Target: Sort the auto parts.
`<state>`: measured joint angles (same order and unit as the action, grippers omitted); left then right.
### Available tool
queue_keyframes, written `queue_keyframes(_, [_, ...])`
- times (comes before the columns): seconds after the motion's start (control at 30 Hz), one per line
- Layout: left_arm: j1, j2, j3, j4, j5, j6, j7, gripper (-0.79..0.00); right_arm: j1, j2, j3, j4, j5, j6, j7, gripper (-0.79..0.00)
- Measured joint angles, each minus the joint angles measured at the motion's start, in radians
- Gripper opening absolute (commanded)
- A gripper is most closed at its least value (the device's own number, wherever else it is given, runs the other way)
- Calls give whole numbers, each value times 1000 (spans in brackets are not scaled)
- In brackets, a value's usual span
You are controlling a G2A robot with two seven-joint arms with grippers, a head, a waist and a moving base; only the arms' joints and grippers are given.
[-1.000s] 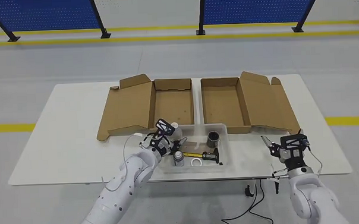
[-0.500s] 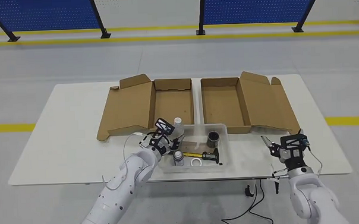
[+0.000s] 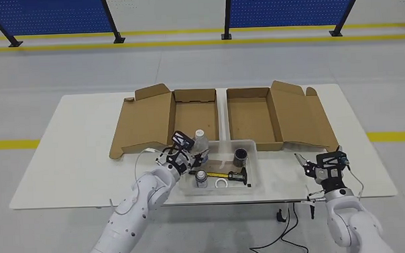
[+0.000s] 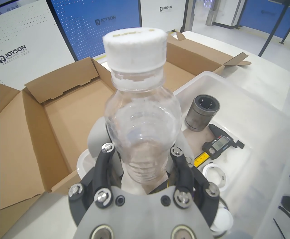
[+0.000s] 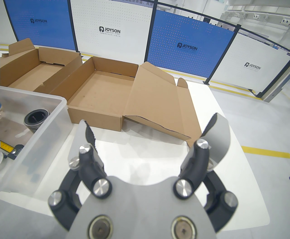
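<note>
My left gripper [image 3: 190, 148] [image 4: 142, 140] is shut on a clear plastic bottle [image 4: 141, 126] [image 3: 199, 143] with a white cap, held above the left end of the clear plastic bin [image 3: 251, 148] [image 4: 260, 108] near the left cardboard box [image 3: 195, 120] [image 4: 74, 113]. In the bin lie a dark metal cylinder [image 3: 241, 155] [image 4: 202, 112] [image 5: 36, 118], a digital caliper [image 3: 225, 175] [image 4: 219, 146], a white ring [image 3: 222, 183] [image 4: 215, 175] and a small bottle [image 3: 201, 177]. My right gripper [image 3: 322, 161] [image 5: 150, 133] is open above the bare table, right of the bin.
Two open cardboard boxes lie side by side behind the bin; the right box [image 3: 250, 118] [image 5: 102, 90] has its lid [image 3: 301, 115] [image 5: 158, 99] folded flat to the right. The white table [image 3: 76, 151] has free room at both ends.
My left gripper has lifted the bottle up and back from the bin's left end toward the left box. The right arm has not moved.
</note>
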<state>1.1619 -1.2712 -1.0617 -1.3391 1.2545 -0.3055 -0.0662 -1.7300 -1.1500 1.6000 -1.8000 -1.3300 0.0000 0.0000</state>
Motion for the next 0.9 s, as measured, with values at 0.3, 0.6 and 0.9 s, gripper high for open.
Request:
queue_keyframes(0.3, [62,25,-83,-159,-15,-92,-40,-785,0,0,0,0,0,0,0,0])
queue_keyframes(0.6, [183,52,-192,-363,-147,-191,-150,-785,0,0,0,0,0,0,0,0])
queue_keyframes(0.9, [246,68,-267,-437,-261,-218,-222,-785,0,0,0,0,0,0,0,0])
